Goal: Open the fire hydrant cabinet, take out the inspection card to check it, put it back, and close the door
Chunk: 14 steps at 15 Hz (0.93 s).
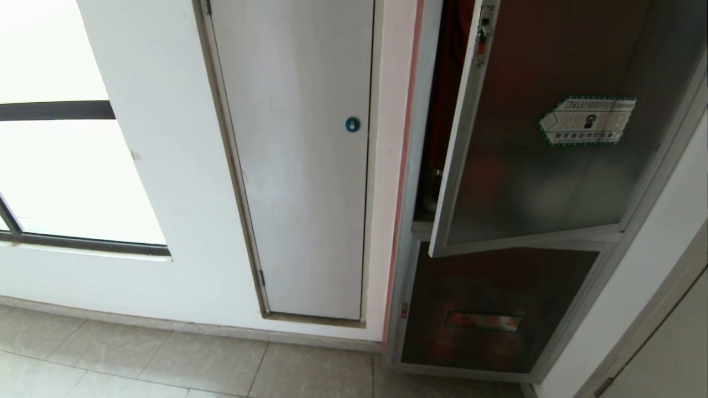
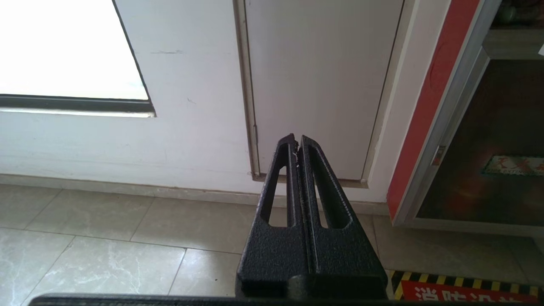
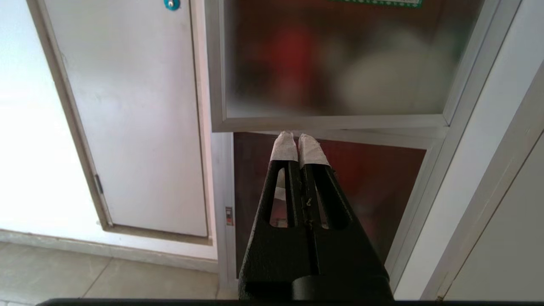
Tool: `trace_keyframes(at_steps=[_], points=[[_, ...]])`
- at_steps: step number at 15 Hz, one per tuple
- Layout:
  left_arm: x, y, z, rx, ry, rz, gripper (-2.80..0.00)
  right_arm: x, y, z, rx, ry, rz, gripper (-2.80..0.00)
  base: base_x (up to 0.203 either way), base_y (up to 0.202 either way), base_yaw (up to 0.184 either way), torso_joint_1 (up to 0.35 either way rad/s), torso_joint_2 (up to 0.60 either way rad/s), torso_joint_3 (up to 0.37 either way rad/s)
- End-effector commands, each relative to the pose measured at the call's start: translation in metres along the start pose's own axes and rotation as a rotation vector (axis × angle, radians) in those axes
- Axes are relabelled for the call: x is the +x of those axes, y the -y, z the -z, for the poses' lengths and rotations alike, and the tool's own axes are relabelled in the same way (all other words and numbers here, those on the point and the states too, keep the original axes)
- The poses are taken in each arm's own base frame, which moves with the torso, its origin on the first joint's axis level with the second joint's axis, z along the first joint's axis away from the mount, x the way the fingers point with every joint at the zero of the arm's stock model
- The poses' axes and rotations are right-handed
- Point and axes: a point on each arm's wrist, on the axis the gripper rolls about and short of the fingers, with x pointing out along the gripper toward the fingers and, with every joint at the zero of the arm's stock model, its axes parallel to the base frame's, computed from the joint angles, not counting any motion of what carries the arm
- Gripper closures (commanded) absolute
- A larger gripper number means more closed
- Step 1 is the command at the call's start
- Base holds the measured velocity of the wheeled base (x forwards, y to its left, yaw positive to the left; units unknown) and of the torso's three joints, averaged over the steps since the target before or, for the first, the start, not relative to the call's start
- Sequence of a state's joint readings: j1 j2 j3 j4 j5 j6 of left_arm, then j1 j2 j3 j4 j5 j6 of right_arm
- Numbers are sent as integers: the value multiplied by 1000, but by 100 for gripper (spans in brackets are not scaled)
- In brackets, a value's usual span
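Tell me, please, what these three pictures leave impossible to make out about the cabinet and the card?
- Inspection card: seen in no view.
- Cabinet interior: blurred behind the door glass in the right wrist view; only a sliver past the door's edge in the head view.
- Sticker print: too small to read, head view.
- Both grippers: outside the head view.

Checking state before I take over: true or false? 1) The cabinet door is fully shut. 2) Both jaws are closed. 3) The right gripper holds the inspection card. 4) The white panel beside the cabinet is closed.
1) False: the door of the fire hydrant cabinet stands ajar.
2) True: left gripper and right gripper both shut.
3) False: it holds nothing; no card visible.
4) True: white panel is closed.
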<state>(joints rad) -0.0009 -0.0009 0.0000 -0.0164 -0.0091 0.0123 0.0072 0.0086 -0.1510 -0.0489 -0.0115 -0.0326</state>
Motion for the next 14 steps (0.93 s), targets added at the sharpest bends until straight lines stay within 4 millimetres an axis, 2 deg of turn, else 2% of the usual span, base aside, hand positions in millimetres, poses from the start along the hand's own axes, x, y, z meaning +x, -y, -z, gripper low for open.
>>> trace_keyframes(at_steps=[1, 7, 10, 14], points=[[0, 0, 2, 0, -5, 1, 0, 0, 0, 7, 0, -11, 0, 0, 0, 0, 0, 0, 0, 0], [0, 0, 2, 0, -5, 1, 0, 7, -1, 30, 3, -29, -1, 0, 0, 0, 0, 0, 0, 0], [0, 0, 2, 0, -5, 1, 0, 7, -1, 32, 0, -33, -1, 0, 0, 0, 0, 0, 0, 0], [0, 0, 2, 0, -5, 0, 0, 6, -1, 42, 7, -133, -5, 0, 0, 0, 0, 0, 0, 0]])
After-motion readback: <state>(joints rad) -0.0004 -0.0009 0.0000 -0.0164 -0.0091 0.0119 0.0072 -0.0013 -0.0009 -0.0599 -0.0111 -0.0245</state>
